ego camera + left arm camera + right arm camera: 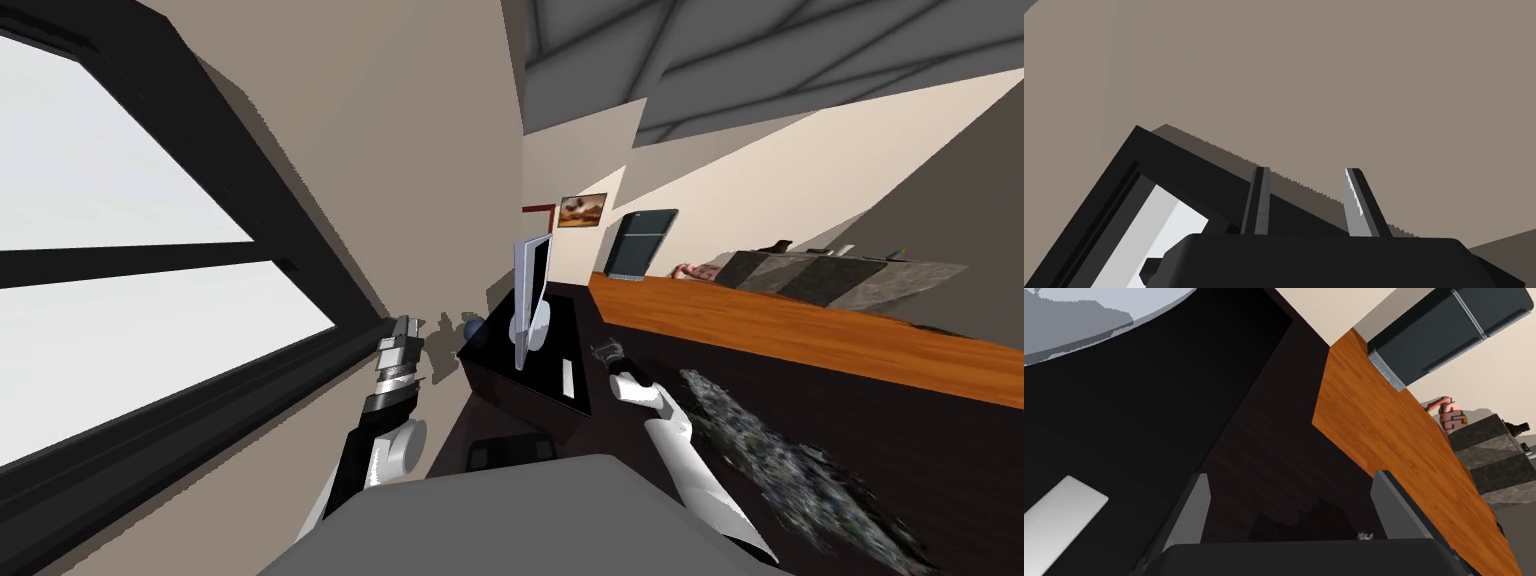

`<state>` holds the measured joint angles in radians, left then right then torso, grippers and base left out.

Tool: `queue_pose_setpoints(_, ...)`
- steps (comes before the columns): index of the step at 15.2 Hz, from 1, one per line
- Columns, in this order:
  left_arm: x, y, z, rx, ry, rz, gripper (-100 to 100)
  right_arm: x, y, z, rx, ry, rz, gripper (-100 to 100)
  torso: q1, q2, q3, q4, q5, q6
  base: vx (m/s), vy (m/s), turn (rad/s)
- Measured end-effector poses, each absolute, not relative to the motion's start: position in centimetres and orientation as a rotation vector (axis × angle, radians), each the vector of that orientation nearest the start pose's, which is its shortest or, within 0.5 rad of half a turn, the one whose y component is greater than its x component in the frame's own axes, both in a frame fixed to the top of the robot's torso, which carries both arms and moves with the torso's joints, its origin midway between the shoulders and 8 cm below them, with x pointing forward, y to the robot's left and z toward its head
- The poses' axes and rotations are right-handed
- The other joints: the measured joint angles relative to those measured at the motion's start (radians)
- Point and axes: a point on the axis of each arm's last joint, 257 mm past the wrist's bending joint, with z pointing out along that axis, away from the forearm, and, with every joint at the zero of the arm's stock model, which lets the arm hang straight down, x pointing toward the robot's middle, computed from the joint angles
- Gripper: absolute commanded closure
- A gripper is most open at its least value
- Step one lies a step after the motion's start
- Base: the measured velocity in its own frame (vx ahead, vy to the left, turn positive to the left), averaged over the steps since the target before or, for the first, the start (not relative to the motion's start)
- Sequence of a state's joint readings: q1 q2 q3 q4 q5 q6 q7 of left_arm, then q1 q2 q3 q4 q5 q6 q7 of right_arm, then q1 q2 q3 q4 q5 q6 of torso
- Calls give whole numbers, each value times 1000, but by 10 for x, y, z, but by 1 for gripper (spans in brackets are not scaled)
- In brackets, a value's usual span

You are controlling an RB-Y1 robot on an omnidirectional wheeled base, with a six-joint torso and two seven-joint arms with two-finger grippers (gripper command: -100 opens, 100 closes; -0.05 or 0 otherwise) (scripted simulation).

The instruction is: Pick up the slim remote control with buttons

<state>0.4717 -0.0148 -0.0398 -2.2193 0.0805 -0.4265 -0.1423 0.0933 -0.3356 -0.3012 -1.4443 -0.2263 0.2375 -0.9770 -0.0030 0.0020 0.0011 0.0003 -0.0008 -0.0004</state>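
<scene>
The slim remote (568, 378) is a small light grey bar lying flat on the black cabinet (520, 385) in front of me. In the right wrist view the remote (1064, 519) shows as a pale slab on the cabinet's dark top (1124, 428), off to the side of the fingers. My right gripper (607, 352) (1290, 475) hovers open just beyond the cabinet's right edge, over dark floor, with nothing between its fingers. My left gripper (404, 326) (1308, 172) is raised beside the beige wall by the window; its fingers stand apart and hold nothing.
A thin screen (530, 290) on a round base stands upright on the cabinet, behind the remote. A dark ball (472, 327) sits at the cabinet's left end. A speckled grey rug (790, 470) lies on the dark floor to the right; orange wood floor (800, 320) lies beyond.
</scene>
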Motion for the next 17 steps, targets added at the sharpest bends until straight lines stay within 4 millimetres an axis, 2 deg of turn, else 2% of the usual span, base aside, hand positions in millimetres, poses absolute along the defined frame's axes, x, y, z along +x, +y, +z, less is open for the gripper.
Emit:
queue_pose_setpoints(7,370,276,-9,-754,672,-1249,0,440,-542,-362,2316,133,1209,-100,0,0,0,0,0,0,-26,-20,175)
queue_pose_setpoints(17,370,276,-9,-754,672,-1249,0,397,-576,-421,2535,-264,1035,-100,0,-1,-1,0,0,0,-26,-24,199)
